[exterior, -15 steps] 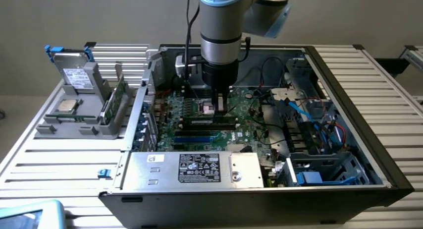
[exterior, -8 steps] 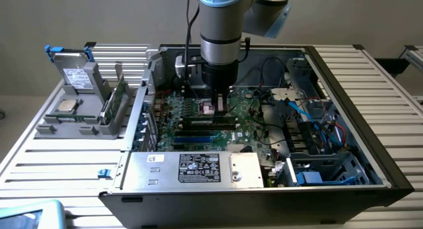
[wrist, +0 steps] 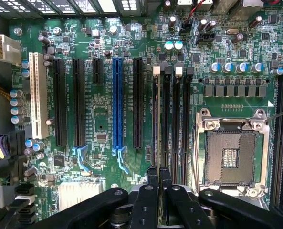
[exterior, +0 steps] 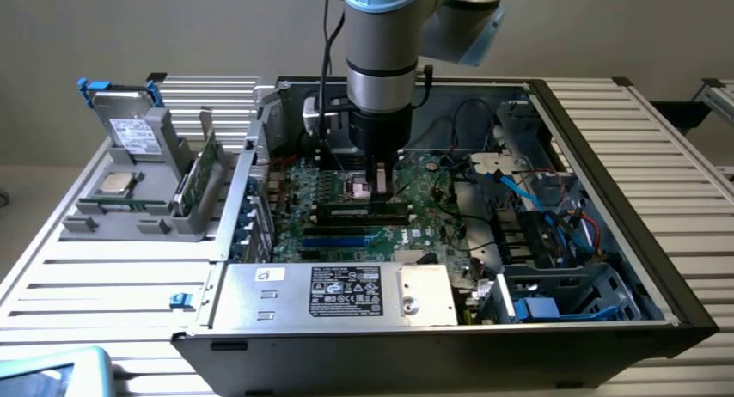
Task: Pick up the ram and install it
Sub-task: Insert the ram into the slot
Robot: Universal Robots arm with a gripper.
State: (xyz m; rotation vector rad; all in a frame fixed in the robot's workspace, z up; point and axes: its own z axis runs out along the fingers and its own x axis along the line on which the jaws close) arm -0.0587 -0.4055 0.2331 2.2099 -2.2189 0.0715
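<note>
Jaws drawn almost together, the gripper (wrist: 159, 175) appears to pinch the upper edge of the ram (wrist: 159, 119). The ram stands on edge in a black memory slot, just beside the empty processor socket (wrist: 232, 160) and near the middle of the motherboard (wrist: 100, 109).

The stick is likely light and stiff but thin and fragile. It is best held along its bare top edge, clear of chips and contacts, and kept upright so it cannot twist in the slot.

Room is tight. Neighbouring memory slots flank it closely, with white latches (wrist: 156, 70) at the slot ends, capacitors beyond them, and the blue expansion slot (wrist: 117, 102) a little further out.

The board lies flat inside the open computer case (exterior: 459, 354), with a silver power supply (exterior: 333, 290) along its near edge and loose cables toward the exterior view's right. The case sits on a slatted table (exterior: 103, 277), next to a grey rack (exterior: 126, 221).
</note>
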